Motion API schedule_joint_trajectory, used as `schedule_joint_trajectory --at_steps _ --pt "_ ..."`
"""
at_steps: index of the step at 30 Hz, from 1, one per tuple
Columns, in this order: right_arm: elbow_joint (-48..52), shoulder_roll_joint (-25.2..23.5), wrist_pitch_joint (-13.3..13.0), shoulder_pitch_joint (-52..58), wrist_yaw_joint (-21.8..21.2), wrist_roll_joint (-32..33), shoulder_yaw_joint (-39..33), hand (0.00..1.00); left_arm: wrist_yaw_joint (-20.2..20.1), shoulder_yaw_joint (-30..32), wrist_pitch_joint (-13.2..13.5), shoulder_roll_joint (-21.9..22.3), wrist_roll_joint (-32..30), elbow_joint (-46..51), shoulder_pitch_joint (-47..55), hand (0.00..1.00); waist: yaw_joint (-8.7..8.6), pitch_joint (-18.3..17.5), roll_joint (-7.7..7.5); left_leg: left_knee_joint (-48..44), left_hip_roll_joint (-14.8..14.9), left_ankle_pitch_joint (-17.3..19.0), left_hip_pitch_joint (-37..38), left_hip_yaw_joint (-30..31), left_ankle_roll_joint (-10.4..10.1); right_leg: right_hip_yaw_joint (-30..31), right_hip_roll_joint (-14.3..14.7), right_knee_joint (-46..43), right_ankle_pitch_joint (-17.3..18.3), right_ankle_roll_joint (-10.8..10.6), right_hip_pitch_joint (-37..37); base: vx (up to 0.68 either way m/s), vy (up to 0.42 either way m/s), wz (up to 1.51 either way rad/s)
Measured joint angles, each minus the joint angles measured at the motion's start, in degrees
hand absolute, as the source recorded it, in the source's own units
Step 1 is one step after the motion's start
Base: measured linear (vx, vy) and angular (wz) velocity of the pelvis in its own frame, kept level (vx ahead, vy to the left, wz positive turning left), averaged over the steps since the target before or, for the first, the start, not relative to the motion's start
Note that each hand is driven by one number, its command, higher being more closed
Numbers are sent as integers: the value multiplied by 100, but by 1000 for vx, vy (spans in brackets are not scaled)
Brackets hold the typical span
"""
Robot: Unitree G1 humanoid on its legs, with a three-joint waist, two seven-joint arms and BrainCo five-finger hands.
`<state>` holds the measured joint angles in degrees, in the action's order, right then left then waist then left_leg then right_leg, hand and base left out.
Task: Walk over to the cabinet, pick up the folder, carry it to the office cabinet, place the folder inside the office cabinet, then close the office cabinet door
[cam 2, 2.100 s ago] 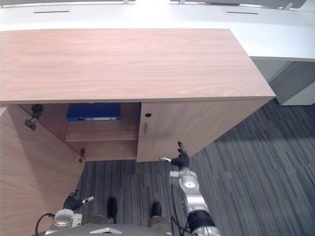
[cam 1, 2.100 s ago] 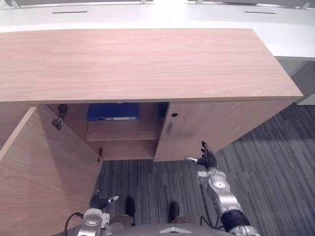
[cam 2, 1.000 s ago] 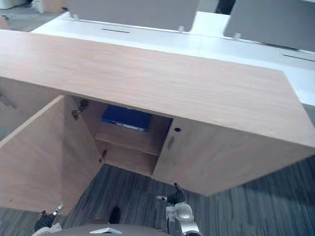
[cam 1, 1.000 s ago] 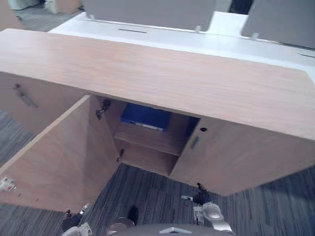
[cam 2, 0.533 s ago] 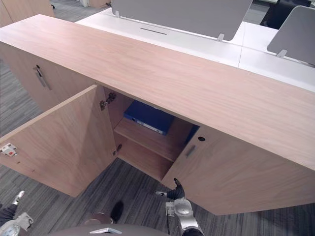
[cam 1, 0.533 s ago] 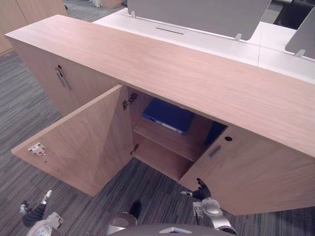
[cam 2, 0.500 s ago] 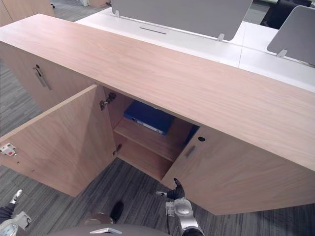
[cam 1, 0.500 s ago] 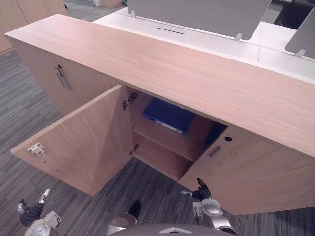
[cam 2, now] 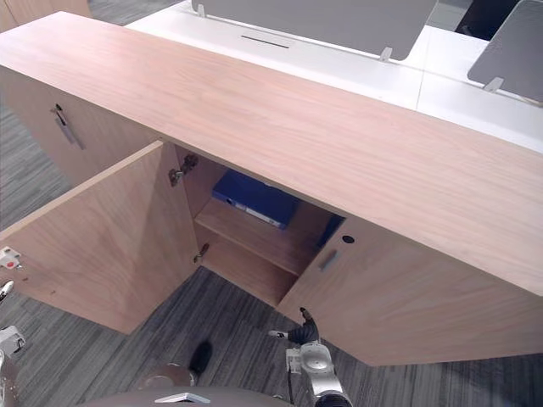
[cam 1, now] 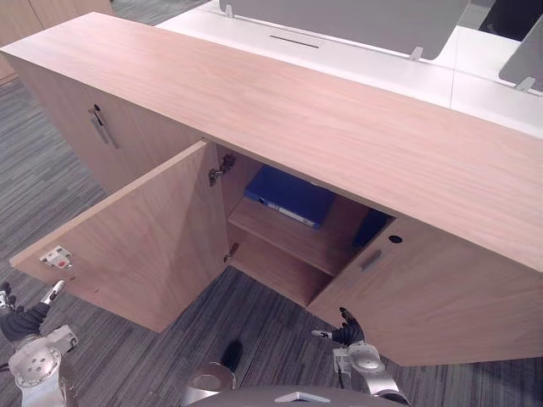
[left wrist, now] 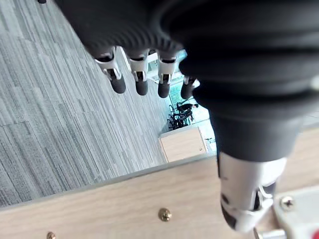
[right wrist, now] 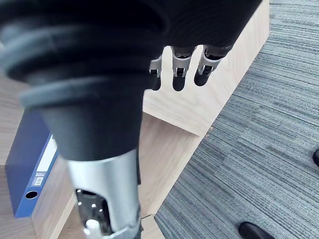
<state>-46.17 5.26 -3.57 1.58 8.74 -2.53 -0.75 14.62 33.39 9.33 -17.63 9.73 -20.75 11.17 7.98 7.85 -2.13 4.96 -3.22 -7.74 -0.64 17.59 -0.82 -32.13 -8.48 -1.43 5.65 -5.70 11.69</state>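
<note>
The left hand is empty: its fingers hang straight in a loose row with the thumb apart. It is low over the carpet, just off the free corner of the open door. The right hand is also empty, with fingers straight and side by side and the thumb apart, low in front of the shut door. The folder, blue, lies flat on the upper shelf inside the cabinet, well apart from both hands. The eye views show most of the cabinet, with a white desk behind it. The right wrist view shows the folder's white spine label and round ring hole. The left wrist view alone shows a brass screw in the door's edge from close up. Counted: two hands and one clear folder, with a dark blue shape to its right that I cannot identify. There are four doors, one open and three shut. The open door has two hinges, and the shut doors have three handles.
</note>
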Motion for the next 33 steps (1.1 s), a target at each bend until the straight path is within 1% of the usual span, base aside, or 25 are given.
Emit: schedule_joint_trajectory --at_steps 2,4,5,8,19,23,27,30,33 --pt "0 0 0 13 -1 0 -1 0 -12 -104 0 -95 -97 4 -1 0 -10 2 3 0 16 41 9 -38 -41 42 4 -1 -3 5 -17 -43 -26 -14" --pt "4 0 0 50 -4 -2 -1 0 -66 -278 -3 -203 -124 102 -2 0 -14 0 -1 1 34 44 -2 -77 -40 91 6 0 0 11 -64 -36 -18 -14" --pt "4 1 1 66 -4 -2 -5 0 -127 -332 -2 -206 -161 232 -4 0 -15 -5 -8 1 48 48 -10 -125 -40 143 13 0 -7 21 -93 -13 -12 -15" --pt "4 4 1 93 -6 -7 -11 0 -131 -436 -17 -251 -157 224 -45 0 -57 -13 -20 1 70 49 -20 -192 -39 205 23 -6 -22 38 -136 -15 -15 -13" --pt "3 12 4 199 -74 -14 -55 0 -174 -883 -30 -265 -150 229 322 0 -18 -29 -43 1 97 50 -12 -348 -41 364 13 2 -80 36 -201 -17 -3 -6" --pt "3 10 6 287 -78 -15 -61 0 -227 -1138 -63 -51 -92 660 780 0 -11 -36 -36 0 96 48 -16 -441 -37 482 4 -2 -101 42 -257 -50 12 -5" --pt "3 7 7 374 -108 -19 -74 0 -330 -1544 -69 170 -86 1114 1295 0 -9 -58 -1 0 137 48 -26 -741 -23 616 -9 -36 -107 31 -293 -44 18 -1" --pt "1 5 6 384 -111 -20 -78 0 -554 -1929 -74 334 -73 1145 1694 0 -11 -94 62 -1 180 46 -28 -972 -25 813 -10 -105 -83 -6 -389 -52 21 -14" --pt "0 1 6 472 -113 -22 -145 0 -635 -2212 -95 389 -38 1148 1833 0 -16 -135 119 -2 183 46 -24 -1005 -26 902 -9 -140 -82 -7 -417 -47 9 -6"
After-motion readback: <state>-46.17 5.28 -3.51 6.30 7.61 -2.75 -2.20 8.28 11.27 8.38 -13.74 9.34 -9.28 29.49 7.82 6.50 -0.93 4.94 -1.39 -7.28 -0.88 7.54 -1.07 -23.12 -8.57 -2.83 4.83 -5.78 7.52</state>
